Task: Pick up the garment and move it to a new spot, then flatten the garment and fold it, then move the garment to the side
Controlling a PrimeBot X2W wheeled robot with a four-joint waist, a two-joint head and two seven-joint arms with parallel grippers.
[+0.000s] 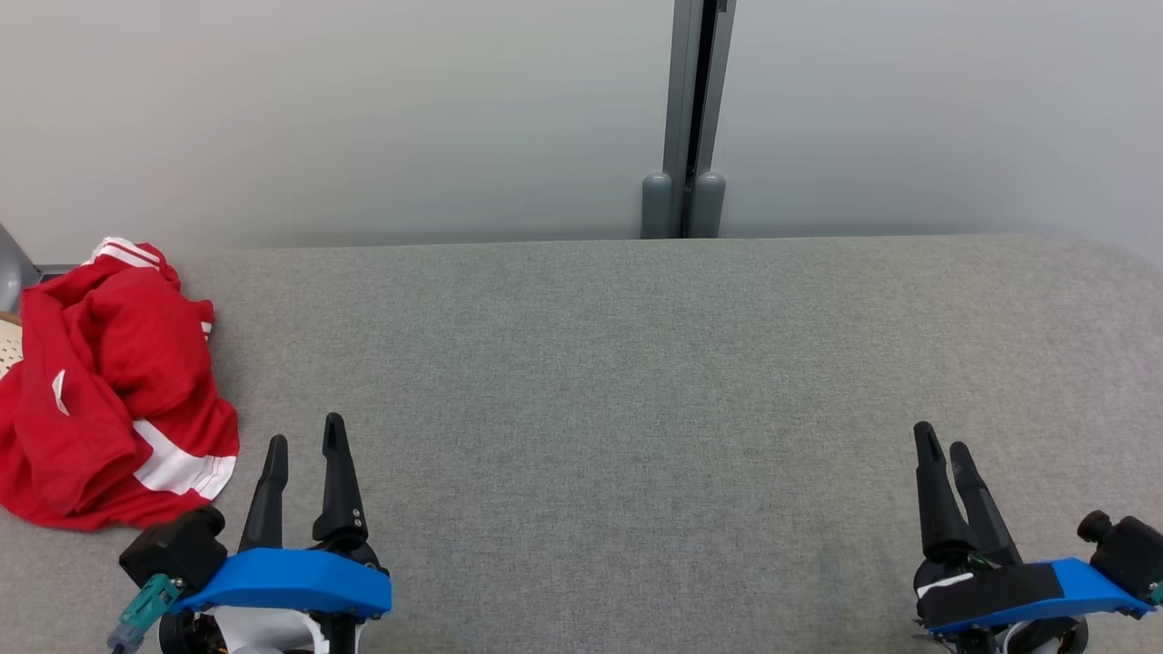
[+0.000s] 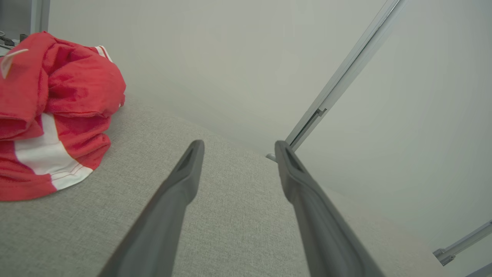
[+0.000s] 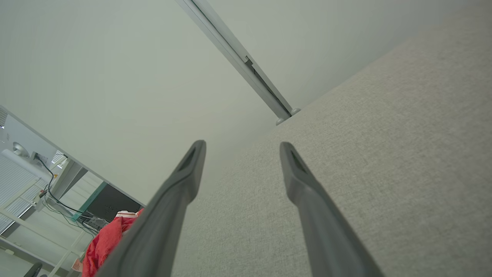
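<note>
A crumpled red garment with white stripes lies in a heap at the left edge of the grey fabric surface. In the left wrist view the garment fills the upper left, and in the right wrist view the garment is a small red patch at the lower left. My left gripper stands open at the lower left, just right of the garment and apart from it, nothing between its fingers. Open too and holding nothing, my right gripper is at the lower right, far from the garment.
A pale wall runs along the back edge of the surface, with a grey vertical post at its middle. A perforated pale board and a grey object sit at the far left behind the garment. Cables and shelving lie beyond the surface's left end.
</note>
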